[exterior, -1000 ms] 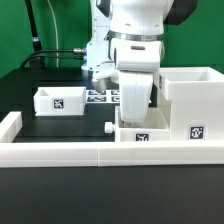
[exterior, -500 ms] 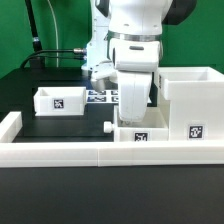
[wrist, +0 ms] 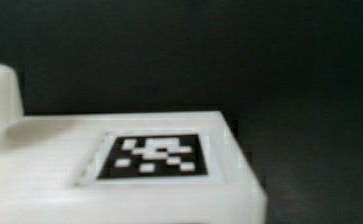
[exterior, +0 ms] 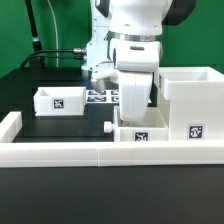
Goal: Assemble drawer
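Observation:
The drawer's large boxy housing (exterior: pixel 188 100) stands at the exterior view's right, open side up, with a tag on its front. One small tray (exterior: pixel 57 100) with a tag sits at the left on the black table. The second small tray (exterior: pixel 142 137) lies at the front centre, its white knob (exterior: pixel 107 127) pointing left. My gripper (exterior: pixel 135 118) is down at this tray, right beside the housing. Its fingertips are hidden. The wrist view shows a white tagged surface (wrist: pixel 157 160) very close and blurred, with no fingers visible.
A white border rail (exterior: pixel 60 150) runs along the table's front and left sides. The marker board (exterior: pixel 103 96) lies behind the arm. A black cable hangs at the back left before a green wall.

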